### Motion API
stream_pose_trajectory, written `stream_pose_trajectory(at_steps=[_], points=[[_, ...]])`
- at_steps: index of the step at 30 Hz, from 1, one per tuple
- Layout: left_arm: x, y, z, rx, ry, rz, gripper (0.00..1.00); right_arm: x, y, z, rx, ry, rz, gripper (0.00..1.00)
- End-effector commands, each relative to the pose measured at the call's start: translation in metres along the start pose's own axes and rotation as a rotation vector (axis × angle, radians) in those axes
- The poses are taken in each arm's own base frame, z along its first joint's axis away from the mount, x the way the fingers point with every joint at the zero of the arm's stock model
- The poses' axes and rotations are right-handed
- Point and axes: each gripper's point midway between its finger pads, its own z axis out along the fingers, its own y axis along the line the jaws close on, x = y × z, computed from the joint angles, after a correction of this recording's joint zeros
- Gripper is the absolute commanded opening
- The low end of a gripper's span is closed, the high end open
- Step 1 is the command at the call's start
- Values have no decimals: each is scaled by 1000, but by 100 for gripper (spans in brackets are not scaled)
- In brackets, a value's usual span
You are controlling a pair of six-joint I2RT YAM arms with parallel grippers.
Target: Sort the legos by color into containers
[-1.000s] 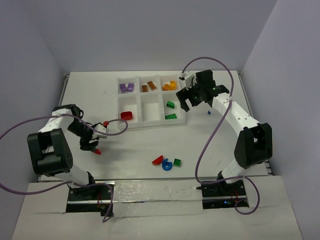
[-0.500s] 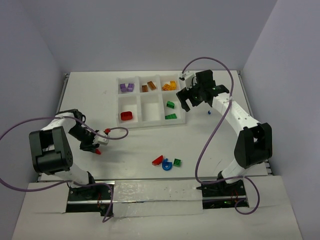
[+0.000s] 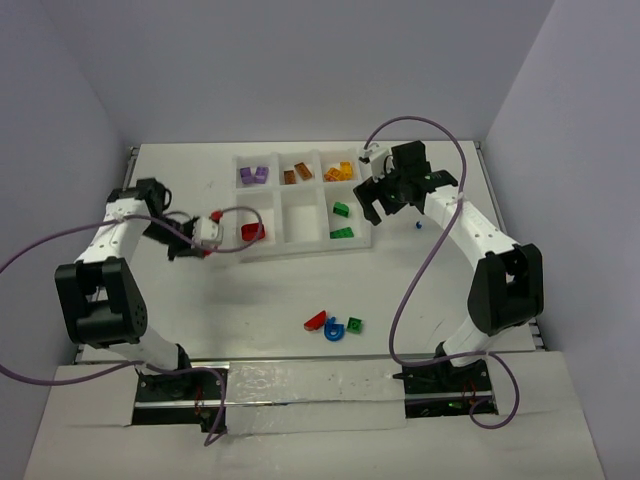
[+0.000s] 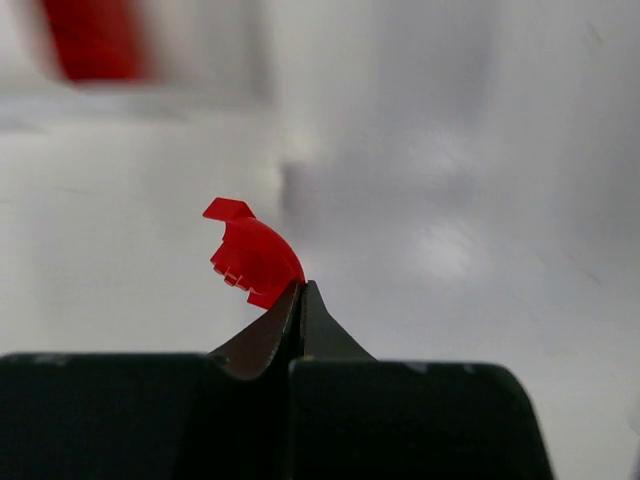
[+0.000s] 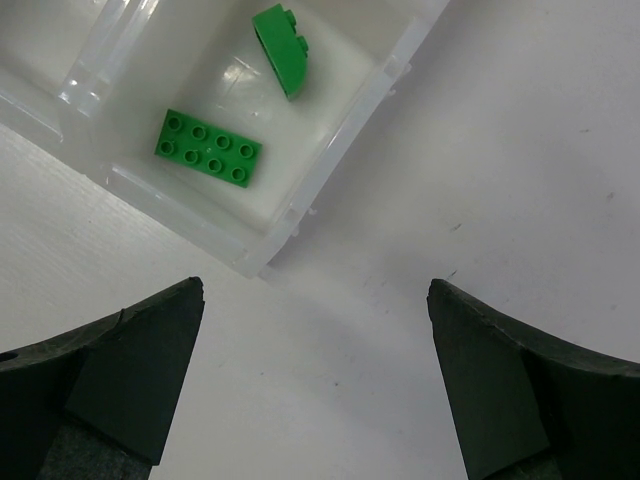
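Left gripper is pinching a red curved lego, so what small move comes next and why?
Probably ease it over the near-left compartment. The left gripper is shut on the red curved lego, and another red lego already lies in that compartment.

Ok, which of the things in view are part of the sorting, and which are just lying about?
Part of the job: red curved piece, pinched by the left gripper; white tray; loose red brick, blue piece, green brick; open right gripper.
Just lying about: purple cable; silvery strip at the arm bases.
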Motion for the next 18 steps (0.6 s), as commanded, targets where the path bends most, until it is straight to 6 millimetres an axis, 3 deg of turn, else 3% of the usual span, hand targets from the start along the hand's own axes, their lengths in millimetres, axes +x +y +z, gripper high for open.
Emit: stream_pose_trajectory(at_steps=[1, 3, 5, 11, 18], points=[[-146, 75, -40, -252, -363, -208, 0, 0, 1, -13, 1, -26, 3, 100], [-187, 99, -45, -315, -439, -241, 0, 0, 1, -13, 3, -23, -2, 100], [-206, 115, -34, -354, -452, -260, 0, -1, -1, -14, 7, -25, -3, 100], [-180, 139, 18, -366, -331, -437, 0, -6, -4, -18, 20, -40, -6, 100], [-156, 161, 43, -430, -250, -488, 1, -2, -6, -21, 25, -38, 2, 100]])
